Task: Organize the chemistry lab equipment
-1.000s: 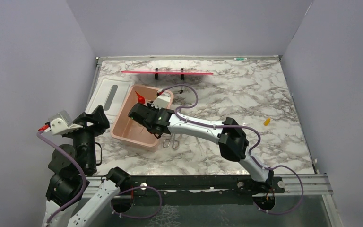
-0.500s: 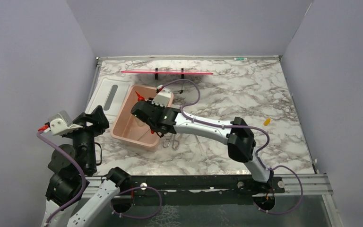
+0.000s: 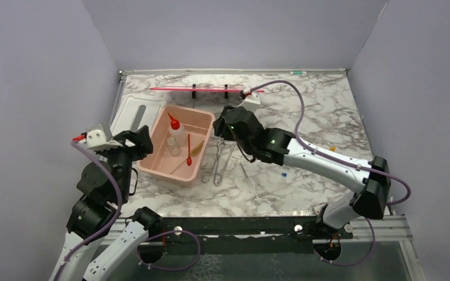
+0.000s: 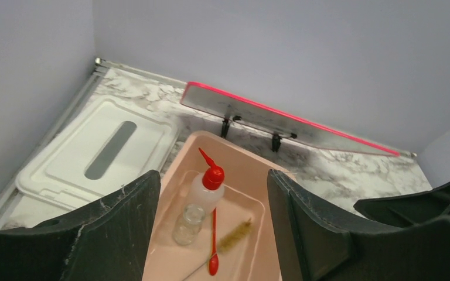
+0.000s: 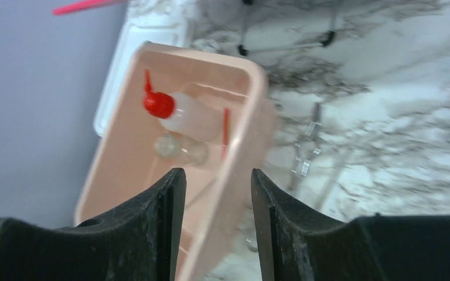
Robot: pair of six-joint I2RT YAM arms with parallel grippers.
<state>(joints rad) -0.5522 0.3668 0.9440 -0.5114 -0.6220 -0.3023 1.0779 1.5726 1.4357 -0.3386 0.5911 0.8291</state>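
Observation:
The clear squeeze bottle with red nozzle (image 3: 176, 132), a glass vial (image 3: 174, 150), a red spoon (image 3: 188, 150) and a small brush (image 3: 197, 151) lie in the pink tub (image 3: 152, 166). They also show in the left wrist view: bottle (image 4: 204, 190), vial (image 4: 188, 225), brush (image 4: 235, 235). Metal tongs (image 3: 217, 164) lie on the table right of the tub, with a thin rod (image 3: 245, 174) and a blue-capped tube (image 3: 284, 174) further right. My right gripper (image 3: 225, 125) is open and empty above the tub's right rim (image 5: 254, 111). My left gripper (image 3: 141, 143) is open and empty over the tub's left side. No green-handled tool shows.
A white lid (image 3: 131, 115) lies left of the tub. A pink-edged rack (image 3: 207, 89) stands at the back. A small yellow piece (image 3: 331, 150) lies at the right. Purple walls close in three sides.
My right gripper has pulled out of the tub and moved right and back, uncovering its contents. My left arm has swung right, toward the tub.

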